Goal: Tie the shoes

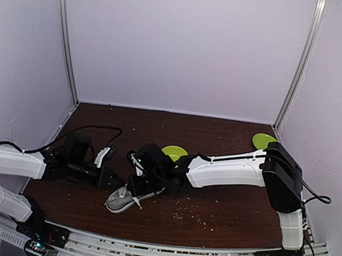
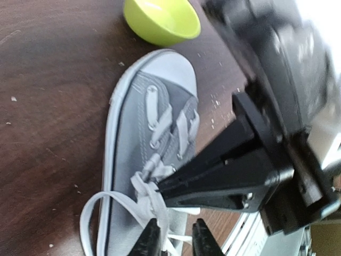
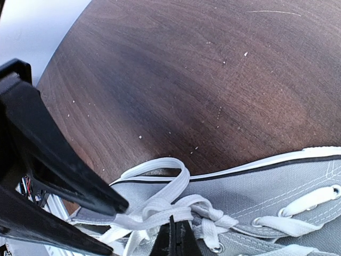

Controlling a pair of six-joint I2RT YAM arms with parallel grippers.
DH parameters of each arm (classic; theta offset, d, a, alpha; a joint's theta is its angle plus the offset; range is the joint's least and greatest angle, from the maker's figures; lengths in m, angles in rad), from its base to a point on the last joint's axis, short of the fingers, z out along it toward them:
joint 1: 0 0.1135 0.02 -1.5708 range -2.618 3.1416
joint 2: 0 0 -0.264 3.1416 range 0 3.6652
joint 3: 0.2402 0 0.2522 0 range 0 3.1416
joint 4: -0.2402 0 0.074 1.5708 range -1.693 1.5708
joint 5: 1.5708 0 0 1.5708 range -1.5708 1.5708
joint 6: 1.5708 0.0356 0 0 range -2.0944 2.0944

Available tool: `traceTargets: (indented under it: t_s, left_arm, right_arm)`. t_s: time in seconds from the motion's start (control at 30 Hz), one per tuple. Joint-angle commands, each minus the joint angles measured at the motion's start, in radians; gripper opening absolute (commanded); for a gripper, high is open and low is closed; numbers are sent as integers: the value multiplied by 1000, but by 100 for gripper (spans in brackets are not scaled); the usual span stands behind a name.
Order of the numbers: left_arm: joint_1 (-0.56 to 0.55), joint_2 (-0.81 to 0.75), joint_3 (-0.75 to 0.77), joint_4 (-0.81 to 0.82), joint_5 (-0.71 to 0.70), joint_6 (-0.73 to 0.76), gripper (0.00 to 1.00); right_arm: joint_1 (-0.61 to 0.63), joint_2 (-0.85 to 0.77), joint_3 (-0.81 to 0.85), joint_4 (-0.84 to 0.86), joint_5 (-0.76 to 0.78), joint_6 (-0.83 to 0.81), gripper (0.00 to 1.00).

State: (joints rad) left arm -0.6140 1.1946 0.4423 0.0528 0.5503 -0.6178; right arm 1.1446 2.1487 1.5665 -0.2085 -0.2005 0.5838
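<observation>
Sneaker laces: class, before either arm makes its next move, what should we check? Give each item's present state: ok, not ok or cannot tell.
1. Sneaker sits sole down, laces facing up: ok.
2. Right pincer shut, tips at the laces: ok.
3. Right pincer actually pinching a strand: cannot tell.
4. Left pincer open with a strand between its fingers: ok.
5. Bow finished: not ok; a loose loop trails off the shoe.
6. Green bowl clear of the toe: ok, though it sits very close.
</observation>
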Motion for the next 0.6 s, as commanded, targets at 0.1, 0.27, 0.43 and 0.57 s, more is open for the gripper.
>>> traceTargets:
  t_s: [0.1,0.27,0.43,0.57]
  left_arm:
    - [30,8,44,-43,-96,-53,28]
    - [41,78,55,-27,-76,-59,27]
    - [41,119,65,13,-35,-56,25]
    - [40,125,65,23,-28,-54,24]
  right_arm:
    - [0,-25,-25,1,22,9,0]
    - [0,-26,-28,3,22,9,0]
    - [0,-28,-28,3,22,8,0]
    - [0,-26,-28,3,22,9,0]
